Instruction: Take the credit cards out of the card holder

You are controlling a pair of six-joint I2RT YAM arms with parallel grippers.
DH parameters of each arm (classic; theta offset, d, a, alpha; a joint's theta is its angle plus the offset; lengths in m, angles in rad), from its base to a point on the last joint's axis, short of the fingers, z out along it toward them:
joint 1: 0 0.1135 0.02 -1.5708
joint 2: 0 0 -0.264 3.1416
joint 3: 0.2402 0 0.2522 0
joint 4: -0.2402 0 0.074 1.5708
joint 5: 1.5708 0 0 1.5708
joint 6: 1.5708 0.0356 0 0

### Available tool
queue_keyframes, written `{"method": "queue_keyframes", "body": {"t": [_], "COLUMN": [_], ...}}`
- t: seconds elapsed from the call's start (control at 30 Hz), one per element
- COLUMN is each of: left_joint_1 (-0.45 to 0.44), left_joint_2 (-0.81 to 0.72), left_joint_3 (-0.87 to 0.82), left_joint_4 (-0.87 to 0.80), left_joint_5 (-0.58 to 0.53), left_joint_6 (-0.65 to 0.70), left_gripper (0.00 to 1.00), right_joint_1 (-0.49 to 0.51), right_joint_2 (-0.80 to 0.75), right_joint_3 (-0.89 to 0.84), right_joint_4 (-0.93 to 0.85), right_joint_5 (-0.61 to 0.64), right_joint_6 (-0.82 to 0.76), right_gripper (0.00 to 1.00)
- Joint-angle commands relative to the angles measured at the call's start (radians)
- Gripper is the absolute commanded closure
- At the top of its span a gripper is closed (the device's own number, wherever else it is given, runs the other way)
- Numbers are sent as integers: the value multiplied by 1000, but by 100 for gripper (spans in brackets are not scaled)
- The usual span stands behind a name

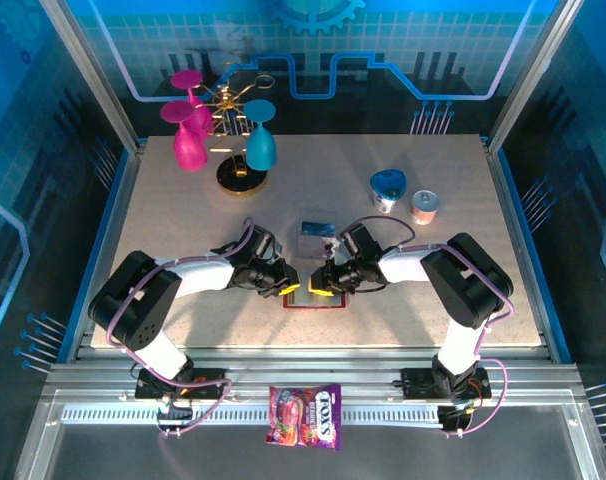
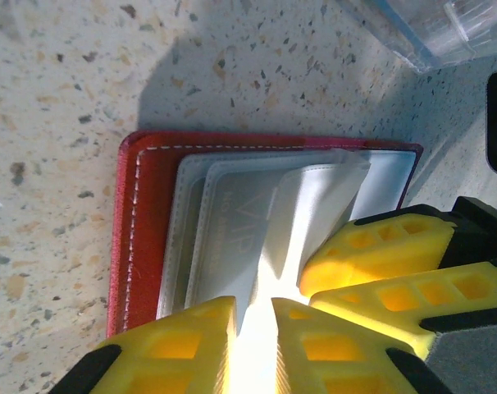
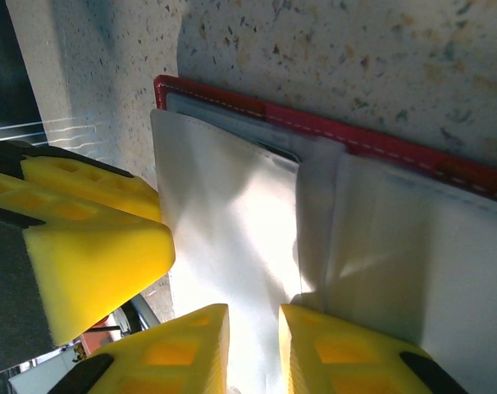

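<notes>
The red card holder (image 1: 308,303) lies open near the table's front edge, its stitched red cover (image 2: 146,230) and greyish inner pockets (image 2: 220,222) facing up. Both grippers meet over it. My left gripper (image 2: 254,336) comes from the left (image 1: 288,288), its jaws part open over the holder's pale plastic sleeves. My right gripper (image 3: 254,353) comes from the right (image 1: 321,287) and is part open around the holder's pale inner flap (image 3: 232,213). Its yellow fingers (image 2: 380,250) sit just beside my left jaws. A blue card can be seen just behind the holder.
A clear plastic box (image 1: 316,236) sits just behind the holder. Further back are a blue-lidded cup (image 1: 388,188), a small pot (image 1: 424,206) and a gold rack (image 1: 238,150) with pink and teal goblets. A colourful candy bag (image 1: 305,415) lies on the front rail.
</notes>
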Motion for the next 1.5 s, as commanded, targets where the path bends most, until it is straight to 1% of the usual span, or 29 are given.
{"method": "queue_keyframes", "body": {"t": [0.0, 0.13, 0.37, 0.7, 0.77, 1.13, 1.47], "left_joint_1": [-10, -11, -10, -20, -25, -62, -92], "left_joint_2": [1, 0, -7, -12, -5, 78, 143], "left_joint_3": [27, 30, 53, 115, 126, 216, 259], "left_joint_4": [9, 12, -2, -42, -44, -52, -32], "left_joint_5": [35, 37, 40, 50, 53, 70, 78], "left_joint_6": [-8, -9, -9, 4, 4, 4, -13], "left_gripper": [81, 79, 77, 76, 74, 51, 44], "right_joint_1": [-12, -13, -27, -91, -104, -148, -177], "right_joint_2": [8, -21, -106, -223, -242, -321, -388], "right_joint_3": [-14, -13, -14, -46, -55, -120, -172], "right_joint_4": [-17, -32, -82, -166, -174, -185, -204], "right_joint_5": [6, 28, 48, 70, 74, 85, 95], "right_joint_6": [8, 7, -5, -44, -48, -50, -53], "right_gripper": [75, 75, 73, 73, 73, 72, 71]}}
